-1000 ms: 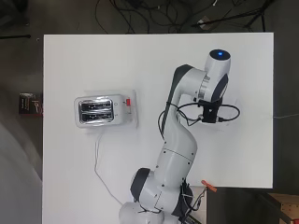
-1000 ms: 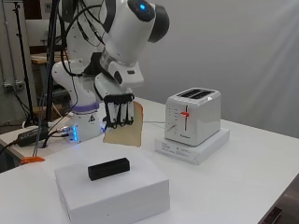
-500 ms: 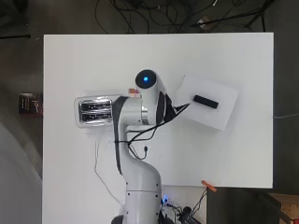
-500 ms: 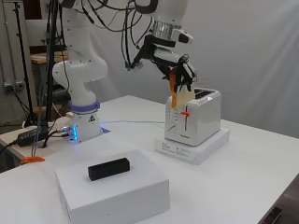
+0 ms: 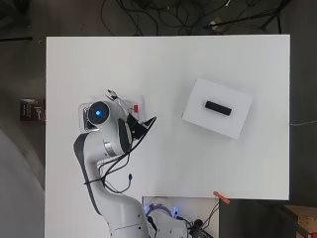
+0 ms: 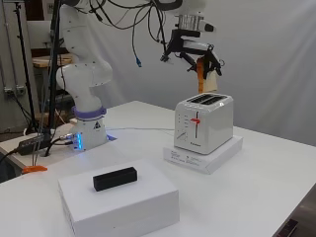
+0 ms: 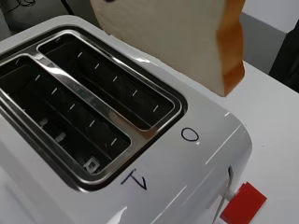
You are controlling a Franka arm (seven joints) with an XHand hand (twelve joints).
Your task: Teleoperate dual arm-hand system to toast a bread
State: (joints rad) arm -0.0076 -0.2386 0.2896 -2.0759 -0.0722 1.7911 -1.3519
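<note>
The hand (image 6: 196, 49) hangs above the white toaster (image 6: 203, 122), its dark fingers (image 6: 215, 63) curled down around a slice of bread (image 6: 208, 80), so the fingers are grasping the slice. In the side view the bread hangs upright below the fingers, its brown crust edge turned toward the arm side and its pale face toward the far side; its lower edge is just above the toaster's top and apart from it. The wrist view shows the bread (image 7: 182, 42) directly under the fingers, hovering beside the toaster's (image 7: 140, 154) two slots (image 7: 93, 107), nearer to one slot's outer rim than to its middle; both slots are empty. The red lever (image 6: 196, 120) on the toaster's front sits below and forward of the fingers, at the upper end of its track. The toaster stands on a flat white base (image 6: 205, 155) on the bench (image 6: 256, 197). In the overhead view the arm covers most of the toaster (image 5: 84, 121) and only some of the fingers can be made out there. Well away from the fingers, toward the near side of the bench, a white box (image 6: 118, 200) carries a small black block (image 6: 115, 178) on its top
</note>
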